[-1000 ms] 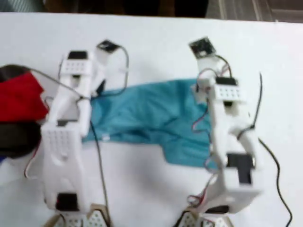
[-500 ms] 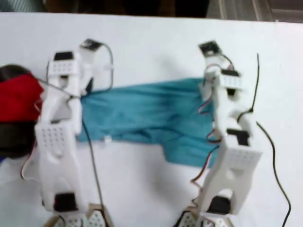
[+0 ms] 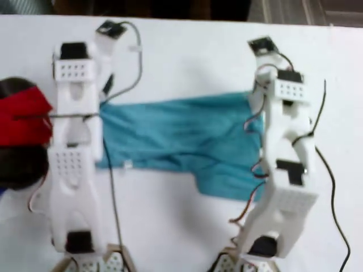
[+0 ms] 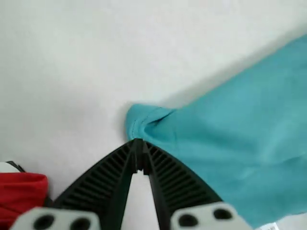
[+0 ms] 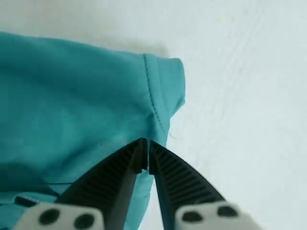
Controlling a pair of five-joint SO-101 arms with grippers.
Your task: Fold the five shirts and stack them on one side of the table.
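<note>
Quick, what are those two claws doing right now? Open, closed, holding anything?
Left gripper: fingers closed, pinching a corner of the teal shirt.
Right gripper: fingers closed, pinching the teal shirt at its opposite end.

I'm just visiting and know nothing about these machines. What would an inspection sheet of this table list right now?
Surface: white table.
Job's things: teal shirt stretched between the tools; red shirt on dark cloth at the table's edge.
Clutter: nothing seen.
Tools: left tool shut on one teal shirt corner; right tool shut on another.
Cables: black cable trailing on the table; grey cable looping near the left tool.
Surroundings: dark area beyond the table's far edge.
</note>
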